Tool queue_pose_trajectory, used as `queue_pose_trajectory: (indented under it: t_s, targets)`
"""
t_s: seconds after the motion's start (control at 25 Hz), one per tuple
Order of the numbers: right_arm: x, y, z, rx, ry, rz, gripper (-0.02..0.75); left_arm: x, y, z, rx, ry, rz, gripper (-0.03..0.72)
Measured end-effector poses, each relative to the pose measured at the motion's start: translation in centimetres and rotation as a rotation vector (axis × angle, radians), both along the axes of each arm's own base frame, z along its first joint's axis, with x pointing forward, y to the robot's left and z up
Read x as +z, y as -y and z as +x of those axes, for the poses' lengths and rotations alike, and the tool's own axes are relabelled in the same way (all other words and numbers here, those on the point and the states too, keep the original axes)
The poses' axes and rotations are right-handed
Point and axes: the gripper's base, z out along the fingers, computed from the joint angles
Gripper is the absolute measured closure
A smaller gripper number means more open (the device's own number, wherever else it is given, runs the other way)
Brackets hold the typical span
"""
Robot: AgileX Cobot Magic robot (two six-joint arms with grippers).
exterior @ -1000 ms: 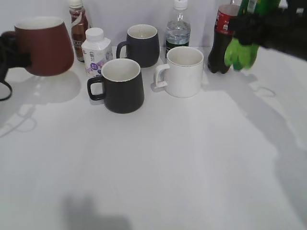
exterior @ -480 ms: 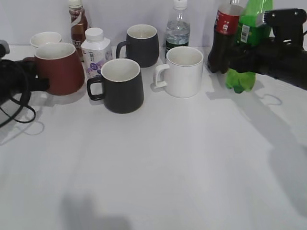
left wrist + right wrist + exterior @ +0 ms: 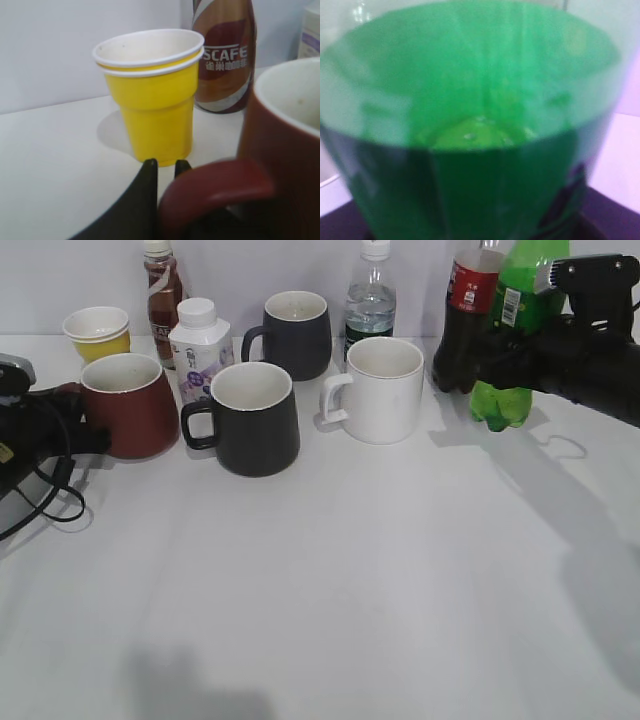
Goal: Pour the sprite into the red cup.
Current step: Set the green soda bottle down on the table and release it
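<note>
The sprite [image 3: 512, 335], a tall green translucent bottle, is standing upright at the far right of the tabletop [image 3: 350, 570], its lobed base seeming to rest on the surface just beside the dark cola bottle [image 3: 466, 320]; the right pincer [image 3: 505, 355] is closed around its lower body, the dark arm crossing it below the white barcode label [image 3: 512, 308], whose print is too small to read. In the right wrist view the green wall [image 3: 470, 125] is filling the frame, a little liquid pooling at the bottom, so the bottle is probably light, its thin plastic likely yielding and slippery under pressure; a firm hold low on the body looks sensible for tipping. Nearer the viewer on the left, the red cup [image 3: 132, 405] is sitting on the tabletop, its loop handle [image 3: 215, 192] lying between the fingers of the left pincer [image 3: 162, 172], which are showing only a narrow gap at their tips; being ceramic, the cup is presumably heavy, rigid and chippable, and the handle is giving the surest purchase. Behind it the yellow paper cup [image 3: 150, 95] is standing, then a brown coffee bottle [image 3: 223, 55] reading "SCAFE" above unreadable characters. The cola bottle's red label [image 3: 468, 285] is illegible.
</note>
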Motion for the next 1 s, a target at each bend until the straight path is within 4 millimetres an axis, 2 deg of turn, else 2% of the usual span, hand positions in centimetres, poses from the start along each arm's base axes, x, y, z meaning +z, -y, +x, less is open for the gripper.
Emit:
queue_pose_trajectory:
  t_s: [0.24,0.44,0.52,0.68,0.84,1.0]
  targets:
    - [0.0,0.0,0.0,0.000,0.001,0.000,0.309,0.0,-0.1,0.0,0.007,0.005,-0.002,0.600]
    - [0.0,-0.1,-0.1,0.020,0.004,-0.015,0.309,-0.1,-0.2,-0.5,0.014,0.012,-0.011,0.419]
    - [0.0,-0.2,-0.1,0.028,0.005,-0.021,0.309,-0.2,-0.2,-1.1,0.015,0.002,-0.011,0.383]
    - [-0.7,-0.3,0.0,0.034,-0.001,-0.019,0.309,0.1,-0.3,-2.3,0.012,-0.010,-0.010,0.365]
    - [-2.3,-0.4,0.3,0.046,-0.015,-0.011,0.309,0.9,-0.4,-3.9,0.010,-0.016,-0.009,0.361]
    - [-2.5,-0.5,0.2,0.056,0.009,0.007,0.309,1.7,-0.4,-5.6,0.007,-0.019,-0.009,0.358]
